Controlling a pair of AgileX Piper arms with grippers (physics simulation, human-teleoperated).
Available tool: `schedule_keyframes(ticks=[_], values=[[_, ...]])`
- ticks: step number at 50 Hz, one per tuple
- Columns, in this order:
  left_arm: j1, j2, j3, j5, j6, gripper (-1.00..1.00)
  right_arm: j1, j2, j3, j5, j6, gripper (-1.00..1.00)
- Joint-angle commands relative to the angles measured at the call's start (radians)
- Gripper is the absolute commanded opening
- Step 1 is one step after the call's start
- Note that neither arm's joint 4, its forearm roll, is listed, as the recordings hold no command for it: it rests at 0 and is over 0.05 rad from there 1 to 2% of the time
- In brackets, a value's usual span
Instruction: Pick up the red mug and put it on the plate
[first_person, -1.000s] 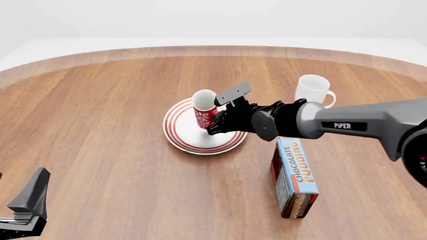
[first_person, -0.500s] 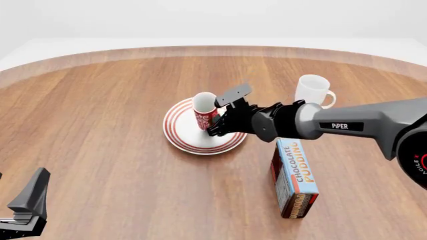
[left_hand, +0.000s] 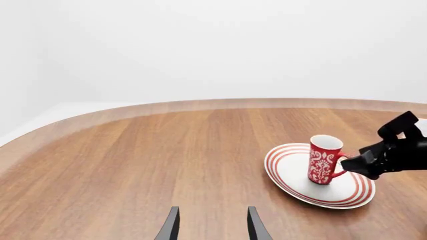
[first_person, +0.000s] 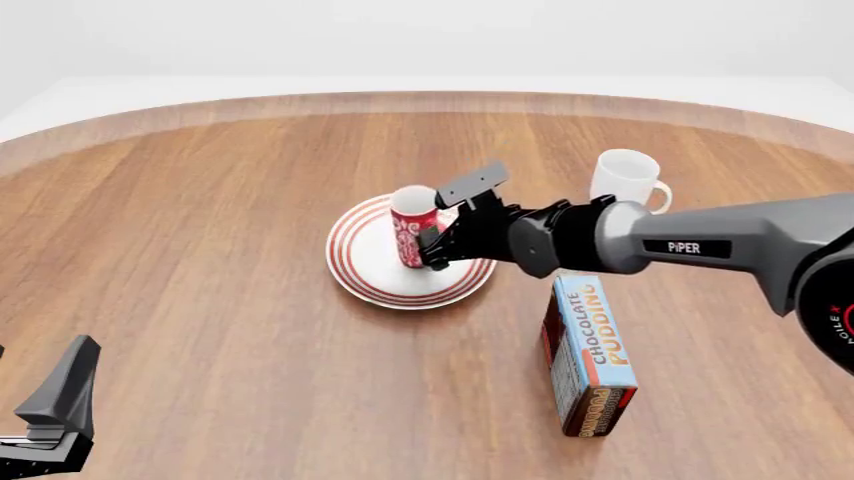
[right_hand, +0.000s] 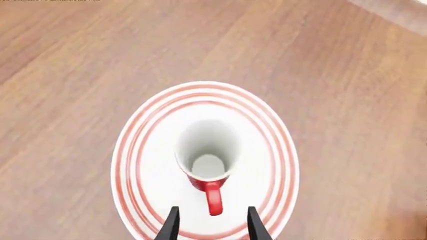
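The red mug (first_person: 414, 228) with its white floral pattern stands upright on the white plate (first_person: 367, 275) with red rings, its handle turned toward my right gripper (first_person: 435, 242). In the right wrist view the mug (right_hand: 208, 155) is seen from above, and the gripper (right_hand: 212, 226) is open. Its handle (right_hand: 213, 199) lies just beyond the fingertips, untouched. The left wrist view shows the mug (left_hand: 325, 160) on the plate (left_hand: 287, 172) far off. My left gripper (left_hand: 212, 227) is open and holds nothing; it sits at the near left corner (first_person: 51, 420).
A plain white mug (first_person: 623, 180) stands behind the right arm. A chocolate pudding box (first_person: 591, 355) lies on the wooden table near the right arm's underside. Bare wood spreads to the left of the plate.
The red mug was tilted in my right gripper over the plate. It now stands upright on the plate, and the gripper has opened and drawn slightly back. The left arm is unmoved.
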Motion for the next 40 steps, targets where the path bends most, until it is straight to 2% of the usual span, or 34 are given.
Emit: schedule_keyframes(ticks=[1,17,40], values=[[0.000,0.000,0.000,0.000,0.000,1.00,-0.002,-0.013,0.012,-0.006,0.003,1.00],[0.000,0.000,0.000,0.000,0.000,1.00,0.001,-0.084,0.068,-0.024,0.009,1.00],[0.000,0.000,0.000,0.000,0.000,1.00,0.011,-0.298,0.213,-0.043,0.015,1.00]])
